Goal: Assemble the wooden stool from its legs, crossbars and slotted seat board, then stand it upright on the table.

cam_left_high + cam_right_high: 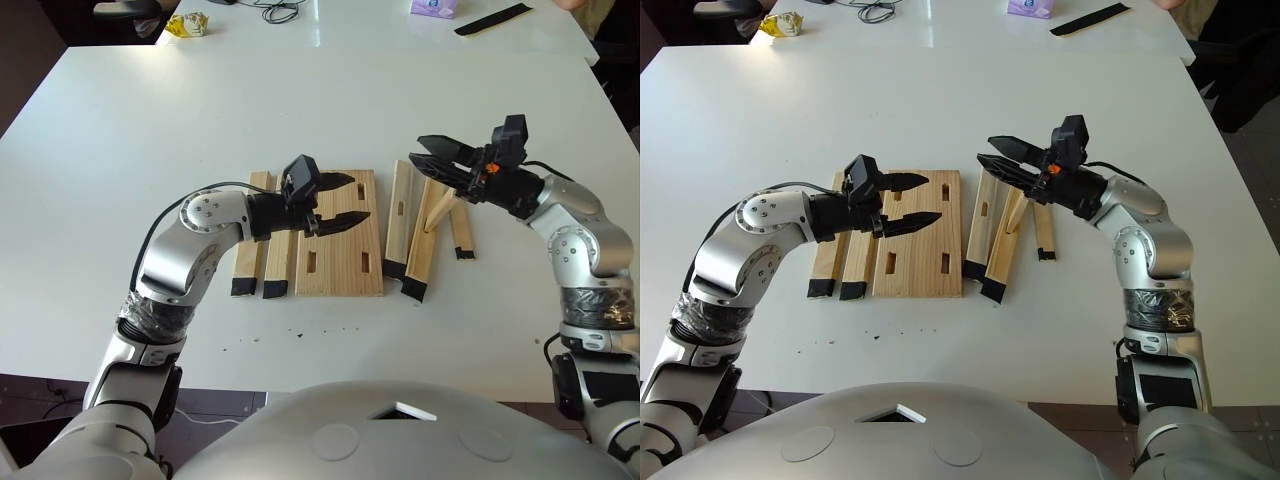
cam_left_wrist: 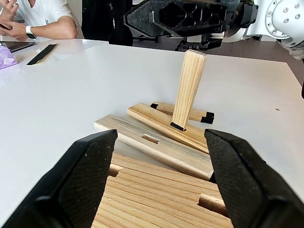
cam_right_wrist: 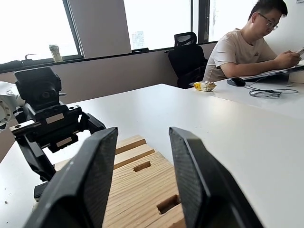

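The slotted seat board [image 1: 340,240] lies flat at mid-table. Two legs [image 1: 262,255] lie against its left edge, and two more legs [image 1: 412,235] lie to its right. A short crossbar [image 2: 188,88] stands tilted with its lower end in the slot of one right-hand leg [image 2: 164,124]. Another crossbar [image 1: 462,238] lies flat further right. My left gripper [image 1: 345,200] hovers open over the board's far part, its fingers [image 2: 85,180] holding nothing. My right gripper [image 1: 428,155] hangs open just above the standing crossbar's top, apart from it; its fingers [image 3: 95,175] are bare.
At the table's far edge lie a yellow wrapper [image 1: 187,24], a purple box [image 1: 433,8], a black strip [image 1: 492,18] and some cables. Wide bare tabletop [image 1: 330,110] stretches beyond the parts, and more [image 1: 400,340] lies in front of them.
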Robot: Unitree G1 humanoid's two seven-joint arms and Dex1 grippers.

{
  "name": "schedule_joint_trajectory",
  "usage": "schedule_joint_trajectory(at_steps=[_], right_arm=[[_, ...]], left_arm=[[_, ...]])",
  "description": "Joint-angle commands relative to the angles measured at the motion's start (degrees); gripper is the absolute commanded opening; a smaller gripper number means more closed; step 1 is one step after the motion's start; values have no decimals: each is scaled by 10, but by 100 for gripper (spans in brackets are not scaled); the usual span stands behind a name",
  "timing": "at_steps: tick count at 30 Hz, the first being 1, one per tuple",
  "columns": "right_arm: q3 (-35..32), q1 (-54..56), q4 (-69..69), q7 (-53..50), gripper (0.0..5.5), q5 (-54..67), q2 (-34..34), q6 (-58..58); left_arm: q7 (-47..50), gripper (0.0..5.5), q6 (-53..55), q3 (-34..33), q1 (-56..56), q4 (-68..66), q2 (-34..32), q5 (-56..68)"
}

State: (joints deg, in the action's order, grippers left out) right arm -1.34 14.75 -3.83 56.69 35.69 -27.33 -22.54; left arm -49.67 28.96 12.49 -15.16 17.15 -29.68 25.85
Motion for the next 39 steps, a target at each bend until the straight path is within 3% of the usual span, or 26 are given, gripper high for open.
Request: schedule_joint_trajectory(at_steps=[1,9,15,20,24,27,29,39], right_arm=[[2,-21,-9,-6,199,-6,-13,-26],[-84,37,-87,-35,199,80,-48,-89],[-228,72,-86,-121,199,206,-81,-156],[-286,-57,-121,-118,199,231,-154,-233],[-253,-237,-205,6,218,171,-225,-225],[-189,-297,-256,10,260,132,-226,-220],[-129,-292,-276,-23,290,97,-210,-214],[65,-227,-266,-112,290,13,-97,-188]], left_arm=[[0,341,1,-2,-5,-1,-3,-10],[17,341,-6,-6,1,-2,7,-13],[29,341,-10,-15,24,7,4,-12],[40,341,-7,-33,48,19,-3,-9],[48,341,-5,-48,61,25,-9,-8],[46,341,-5,-45,61,25,-11,-9],[47,341,-5,-43,60,24,-9,-10],[46,341,-1,-26,56,27,-5,-10]])
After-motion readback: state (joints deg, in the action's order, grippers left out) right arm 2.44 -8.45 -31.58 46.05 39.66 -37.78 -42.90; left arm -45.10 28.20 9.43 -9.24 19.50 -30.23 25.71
